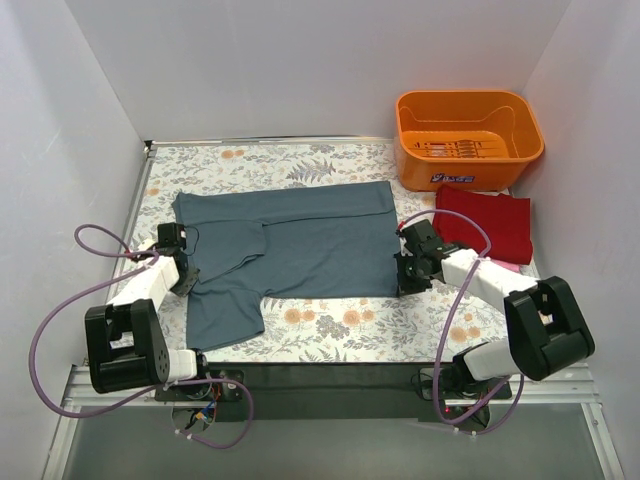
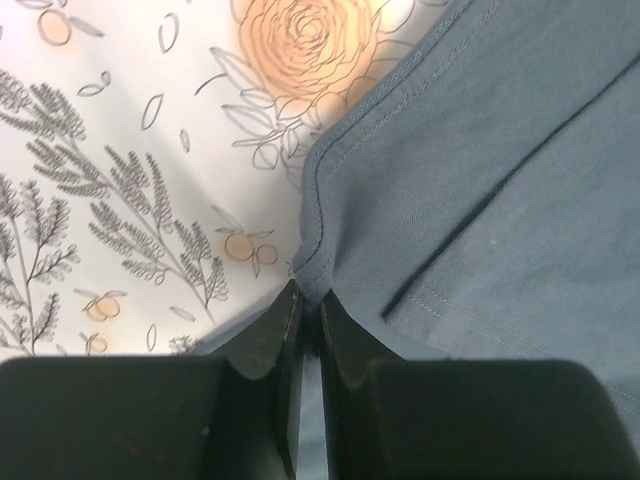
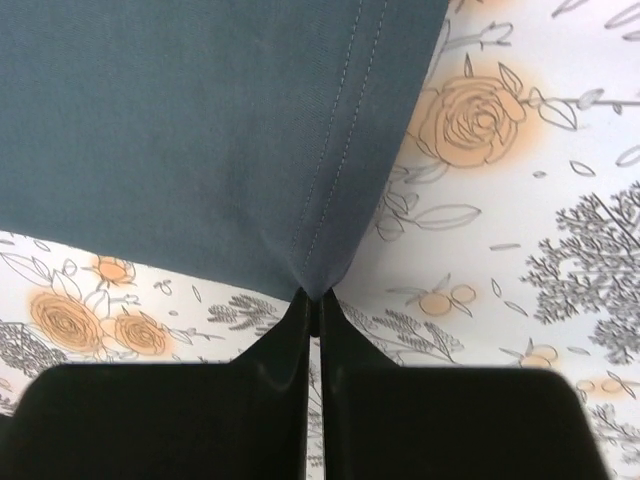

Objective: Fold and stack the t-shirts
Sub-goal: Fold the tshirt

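The slate blue-grey t-shirt (image 1: 300,245) lies spread sideways on the flowered table, one sleeve hanging toward the front left. My left gripper (image 1: 186,272) is shut on its left edge by the sleeve; the pinched hem (image 2: 312,275) shows in the left wrist view. My right gripper (image 1: 403,277) is shut on the shirt's front right corner (image 3: 318,280). The dark red t-shirt (image 1: 487,222) lies folded at the right, in front of the basket. A pink strip (image 1: 505,266) peeks out under the red shirt's front edge.
An orange plastic basket (image 1: 468,138) stands at the back right corner. White walls close in the table on the left, back and right. The flowered tablecloth (image 1: 340,325) shows bare along the front and the back left.
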